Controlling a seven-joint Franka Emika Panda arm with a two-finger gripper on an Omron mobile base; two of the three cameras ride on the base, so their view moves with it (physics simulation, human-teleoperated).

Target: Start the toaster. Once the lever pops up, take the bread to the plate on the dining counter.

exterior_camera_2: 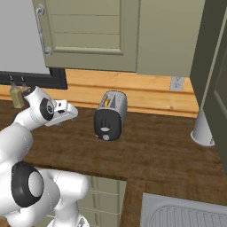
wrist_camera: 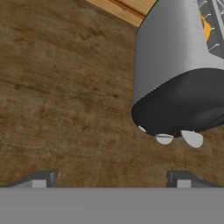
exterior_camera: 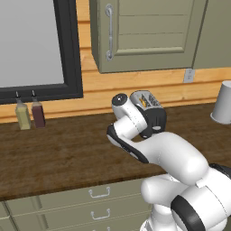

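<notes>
Right base view gives the whole toaster (exterior_camera_2: 110, 116): it stands on the dark wood counter (exterior_camera_2: 159, 155), black end with a small round knob turned to the near side, silver top with slots behind. In the slot a bit of orange-yellow shows, probably the bread (exterior_camera_2: 107, 101), but it is too small to be sure. The gripper (exterior_camera_2: 67, 111) is just left of the toaster and apart from it, above the counter. Its fingers stand spread wide with nothing between them. At the near right is a corner of a grey ribbed sink (exterior_camera_2: 186, 215). Farther right stands a white cone-shaped container (exterior_camera_2: 203, 129); what is in it cannot be seen. On the far wall is a white socket (exterior_camera_2: 177, 82).

The left base view hides part of the toaster (exterior_camera: 145, 100) behind the arm, but it shows two bottles at the far left, one olive (exterior_camera: 22, 116) and one dark red (exterior_camera: 38, 113), under a black-framed window (exterior_camera: 72, 54). No label on them can be read.

In the hand view the two finger tips (wrist_camera: 41, 178) are far apart at the bottom, and the toaster (wrist_camera: 179, 83) is up right, with its knob and lever at the black end.
</notes>
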